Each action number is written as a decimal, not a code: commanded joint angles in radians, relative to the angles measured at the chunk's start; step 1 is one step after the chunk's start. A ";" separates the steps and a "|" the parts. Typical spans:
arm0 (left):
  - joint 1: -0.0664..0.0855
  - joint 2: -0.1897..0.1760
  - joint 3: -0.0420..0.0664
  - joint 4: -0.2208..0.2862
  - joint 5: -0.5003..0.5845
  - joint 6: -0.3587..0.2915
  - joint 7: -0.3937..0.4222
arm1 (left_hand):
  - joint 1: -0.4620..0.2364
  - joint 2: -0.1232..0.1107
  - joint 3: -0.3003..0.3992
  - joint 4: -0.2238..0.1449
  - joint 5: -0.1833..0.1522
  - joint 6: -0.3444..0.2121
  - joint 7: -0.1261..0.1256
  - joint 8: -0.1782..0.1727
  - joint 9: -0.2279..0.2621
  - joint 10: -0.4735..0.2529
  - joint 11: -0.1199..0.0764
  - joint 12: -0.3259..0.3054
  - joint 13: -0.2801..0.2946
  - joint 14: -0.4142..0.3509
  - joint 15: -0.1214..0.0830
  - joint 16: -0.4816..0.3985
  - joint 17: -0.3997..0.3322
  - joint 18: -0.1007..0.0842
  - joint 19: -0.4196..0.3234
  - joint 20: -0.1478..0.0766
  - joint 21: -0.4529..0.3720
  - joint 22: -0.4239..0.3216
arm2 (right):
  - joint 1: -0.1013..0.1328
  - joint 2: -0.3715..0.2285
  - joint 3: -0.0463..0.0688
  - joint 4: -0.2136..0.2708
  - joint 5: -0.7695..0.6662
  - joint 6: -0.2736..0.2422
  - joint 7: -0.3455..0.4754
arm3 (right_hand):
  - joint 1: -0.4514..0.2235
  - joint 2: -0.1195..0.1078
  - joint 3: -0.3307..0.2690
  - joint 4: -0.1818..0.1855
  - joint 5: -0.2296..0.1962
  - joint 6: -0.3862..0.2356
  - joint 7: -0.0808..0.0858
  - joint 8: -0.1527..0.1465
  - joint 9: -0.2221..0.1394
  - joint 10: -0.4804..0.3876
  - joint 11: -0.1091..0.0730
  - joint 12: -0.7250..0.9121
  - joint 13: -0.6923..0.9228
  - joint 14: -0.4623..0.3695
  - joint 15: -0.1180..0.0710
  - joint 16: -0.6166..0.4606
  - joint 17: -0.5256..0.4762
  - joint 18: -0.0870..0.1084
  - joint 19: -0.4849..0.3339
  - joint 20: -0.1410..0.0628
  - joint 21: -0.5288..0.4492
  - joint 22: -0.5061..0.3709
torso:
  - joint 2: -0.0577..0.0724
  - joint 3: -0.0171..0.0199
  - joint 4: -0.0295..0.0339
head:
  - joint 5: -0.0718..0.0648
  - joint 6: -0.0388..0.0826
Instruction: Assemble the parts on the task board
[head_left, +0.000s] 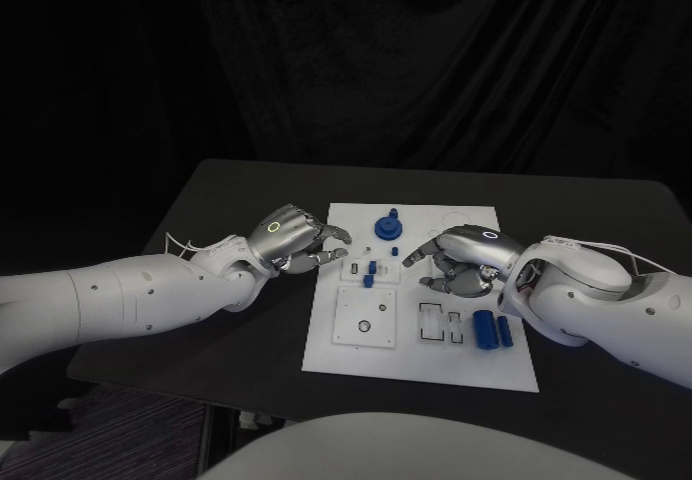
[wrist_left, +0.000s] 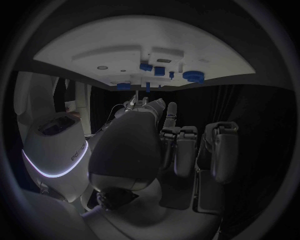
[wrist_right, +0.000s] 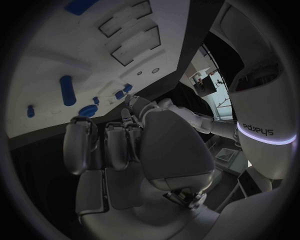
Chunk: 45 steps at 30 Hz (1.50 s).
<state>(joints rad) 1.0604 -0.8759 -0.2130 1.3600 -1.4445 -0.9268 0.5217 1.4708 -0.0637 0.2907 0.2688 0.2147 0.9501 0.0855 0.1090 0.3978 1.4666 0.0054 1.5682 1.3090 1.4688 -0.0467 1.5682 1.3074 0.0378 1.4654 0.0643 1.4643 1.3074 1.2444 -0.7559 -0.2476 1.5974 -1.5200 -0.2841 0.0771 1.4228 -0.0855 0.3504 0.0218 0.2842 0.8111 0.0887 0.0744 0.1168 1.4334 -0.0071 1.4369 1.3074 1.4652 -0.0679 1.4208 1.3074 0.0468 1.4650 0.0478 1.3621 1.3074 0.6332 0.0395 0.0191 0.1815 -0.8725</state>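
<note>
Black counter (head_left: 231, 340) carries the white task board (head_left: 433, 355) at its middle, with dark curtain behind and patterned floor off the near left corner. Left hand (head_left: 296, 238) hangs at the board's left edge, fingers curled in, holding nothing visible. Small blue parts (head_left: 371, 268) stand in the board between the hands, a blue round knob (head_left: 388, 226) beyond them. Right hand (head_left: 464, 260) hovers over the board's right half, fingers curled, apparently empty. Two blue cylinders (head_left: 495, 330) lie just beside its wrist.

Black table (head_left: 231, 330) with matte top, dark curtain (head_left: 433, 80) hanging behind the table, purple patterned carpet (head_left: 101, 440) below the table's near-left corner
</note>
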 joint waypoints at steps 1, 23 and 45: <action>0.002 -0.019 0.001 0.038 0.119 -0.030 0.044 | 0.040 -0.002 0.023 -0.019 0.005 -0.007 0.002 -0.016 -0.014 0.104 -0.009 0.003 0.262 0.102 -0.007 0.003 0.263 -0.014 0.056 -0.006 0.007 0.232 | -0.003 0.030 0.001 -0.018 -0.160 0.015 -0.010 | 0.008 0.000 -0.001 -0.004 -0.006 -0.002 -0.009 -0.003 -0.001 0.001 -0.008 -0.003 0.071 0.059 -0.008 0.007 0.045 0.000 0.027 -0.008 0.006 0.202 | 0.000 -0.0007 0.0003 | 0.008 0.000; 0.001 -0.072 0.001 0.093 0.302 0.070 0.075 | 0.094 -0.029 0.088 -0.032 0.018 -0.045 0.010 -0.043 -0.092 0.104 -0.003 0.003 0.262 0.102 -0.003 0.003 0.263 -0.014 0.055 -0.003 0.005 0.232 | -0.035 0.248 0.001 -0.204 -0.339 0.079 0.008 | 0.041 -0.009 -0.015 -0.018 -0.043 -0.024 -0.076 -0.005 -0.004 0.002 -0.058 -0.009 0.067 0.062 -0.048 0.017 0.064 -0.006 0.035 -0.047 0.031 0.210 | -0.002 -0.0061 0.0155 | -0.003 0.000; 0.001 -0.068 0.001 0.086 0.307 0.095 0.084 | 0.095 -0.030 0.099 -0.031 0.026 -0.026 0.022 -0.040 -0.103 0.104 0.006 0.003 0.262 0.102 0.004 0.003 0.263 -0.013 0.052 0.001 0.000 0.230 | -0.055 0.308 0.001 -0.278 -0.444 0.064 -0.012 | 0.047 -0.009 -0.021 -0.021 -0.054 0.026 -0.084 0.033 0.029 0.013 -0.066 0.006 0.089 0.062 -0.057 0.019 0.069 -0.008 0.036 -0.058 0.039 0.212 | 0.007 -0.0123 0.0261 | -0.003 0.000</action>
<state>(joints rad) 1.0605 -0.9447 -0.2130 1.4442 -1.1490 -0.8428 0.5879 1.5529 -0.0934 0.3851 0.2375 0.2348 0.9168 0.1092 0.0635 0.2962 1.4667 0.0057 1.5682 1.3090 1.4688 -0.0465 1.5682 1.3074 0.0377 1.4655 0.0645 1.4700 1.3073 1.1943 -0.4499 -0.2452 1.3222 -1.9246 -0.2111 0.0813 1.4608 -0.0974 0.3325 0.0039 0.2346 0.8305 0.0048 0.1025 0.1441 1.4400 -0.0717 1.4377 1.3093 1.4661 -0.1155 1.4333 1.3074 0.0467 1.4669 -0.0037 1.3948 1.3073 0.6372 0.0289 0.0421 0.1811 -0.8725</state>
